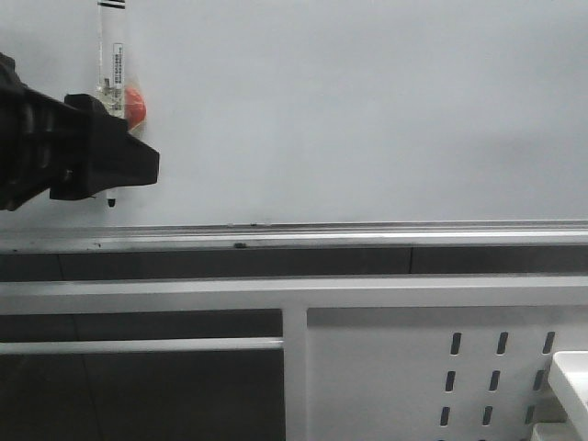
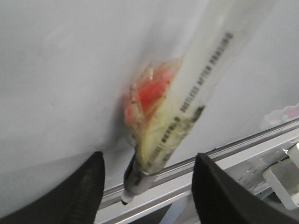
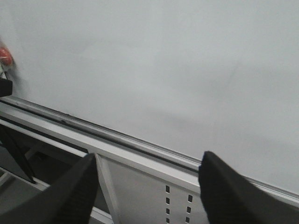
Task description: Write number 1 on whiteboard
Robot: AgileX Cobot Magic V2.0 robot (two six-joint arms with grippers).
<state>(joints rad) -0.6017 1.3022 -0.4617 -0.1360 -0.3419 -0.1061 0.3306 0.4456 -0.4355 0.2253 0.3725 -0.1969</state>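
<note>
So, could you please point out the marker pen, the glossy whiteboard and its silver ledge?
White marker pen [image 2: 187,107]: left wrist view, mid barrel.
Pale glossy whiteboard [image 1: 367,110]: front view, bare panel.
Silver metal ledge [image 1: 367,237]: front view, top edge.

pale glossy whiteboard [image 1: 367,110], upright, no stroke visible

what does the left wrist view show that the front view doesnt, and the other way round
Only the left wrist view shows the printed lettering along the marker barrel close up, and both left gripper fingers spread wide apart.

Only the front view shows the white perforated frame below the board and the marker's black-banded upper end.

Both show the whiteboard, its silver ledge, the red blob taped to the marker, and the tip pointing down near the ledge.
</note>
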